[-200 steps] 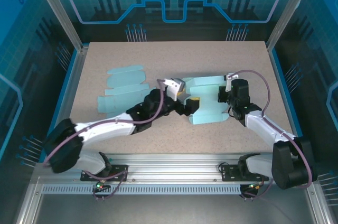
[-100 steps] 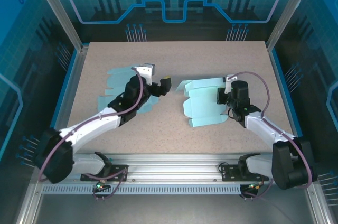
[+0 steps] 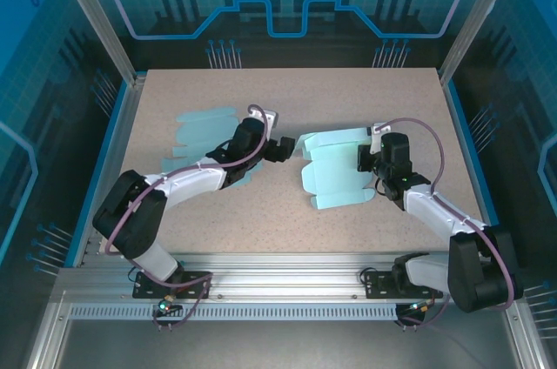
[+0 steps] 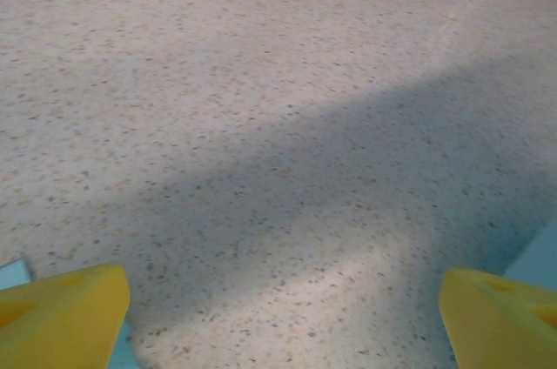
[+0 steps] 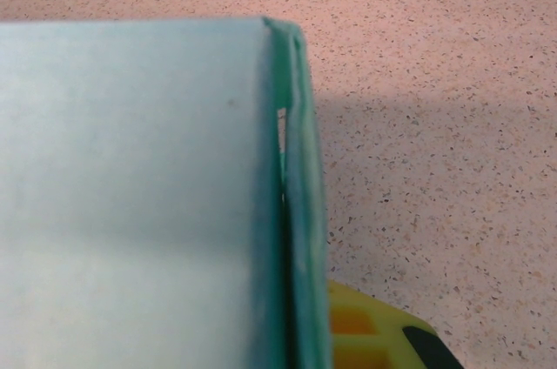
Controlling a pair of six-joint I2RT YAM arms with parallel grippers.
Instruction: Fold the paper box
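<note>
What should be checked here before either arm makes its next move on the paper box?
1. Left claw open: ok; its yellow fingers stand wide apart.
2. Left claw free of paper: ok; bare table lies between the fingers.
3. Right claw at the paper box's right edge: ok.
4. Right claw's hold firm: cannot tell; one finger shows beside the folded edge, the other is hidden.
5. Box finished: not ok; its flaps lie spread out.
6. Flat sheet clear of the left arm: not ok; the arm lies over it.

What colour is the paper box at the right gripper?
Light teal paper box, best seen in the right wrist view.
</note>
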